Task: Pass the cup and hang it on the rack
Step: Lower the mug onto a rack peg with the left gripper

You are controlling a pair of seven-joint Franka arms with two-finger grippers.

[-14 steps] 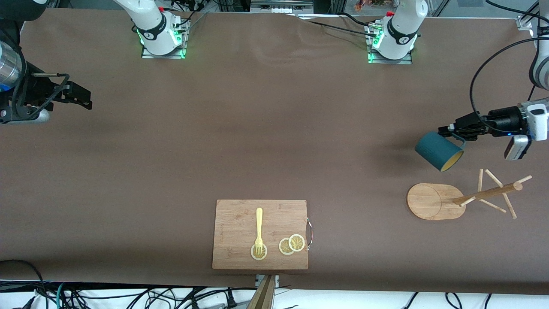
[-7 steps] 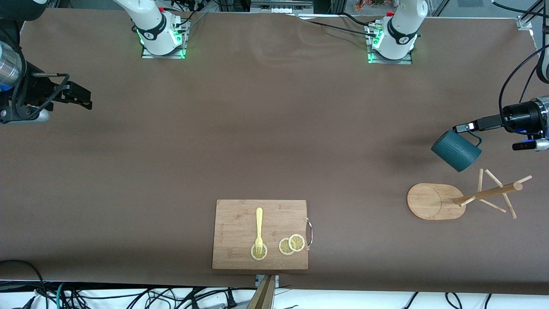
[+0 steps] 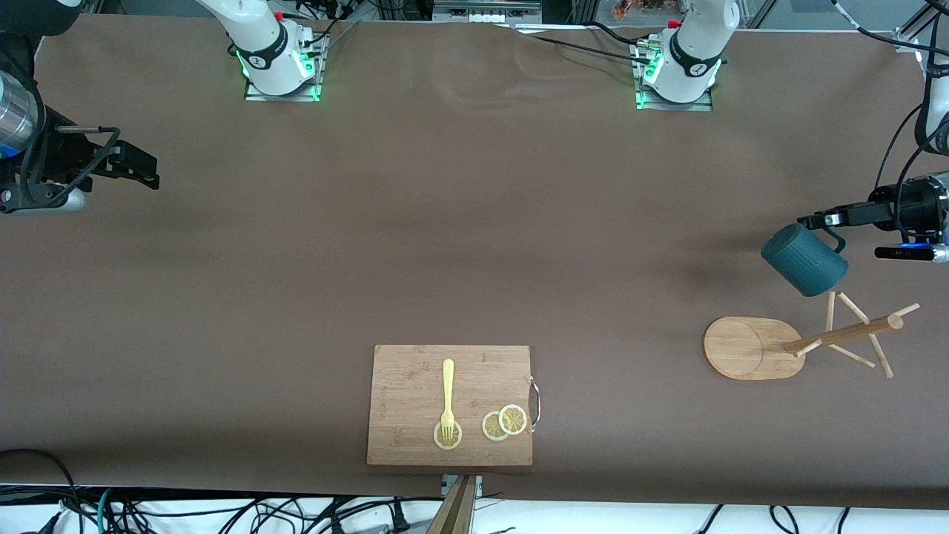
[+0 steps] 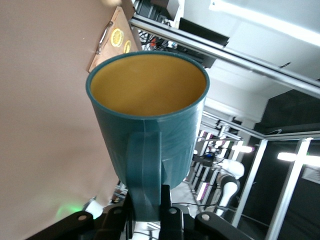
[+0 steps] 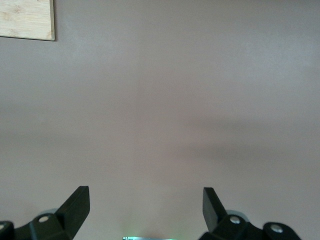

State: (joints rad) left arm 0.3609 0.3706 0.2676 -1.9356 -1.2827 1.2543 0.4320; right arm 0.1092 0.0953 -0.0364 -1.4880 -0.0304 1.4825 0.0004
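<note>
1. Clearly the hanging step is in hand: the left gripper (image 3: 819, 220) carries the cup (image 3: 804, 259) in the air, its fingers (image 4: 165, 212) clenched on the handle (image 4: 144, 180), over the surface just beside the rack (image 3: 797, 343) at the left arm's end.
2. The right gripper (image 3: 137, 165) waits over the surface at the right arm's end, fingers (image 5: 75, 205) spread and empty in the right wrist view.
3. The cup is tilted. In the front view its textured wall and bottom face the camera, so its mouth looks to be turned away and down toward the pegs (image 3: 860, 326); its long axis slants between upright and level. The handle sits on the cup's upper side, toward the gripper.
4. The rack stands on its oval base (image 3: 741, 347), pole (image 3: 845, 334) rising toward the camera, pegs angled off it.
5. Next, I judge, the handle's loop must be lined up with a free peg tip and threaded over it before the fingers let go; the grip fills part of that loop, so clearance looks tight.
</note>
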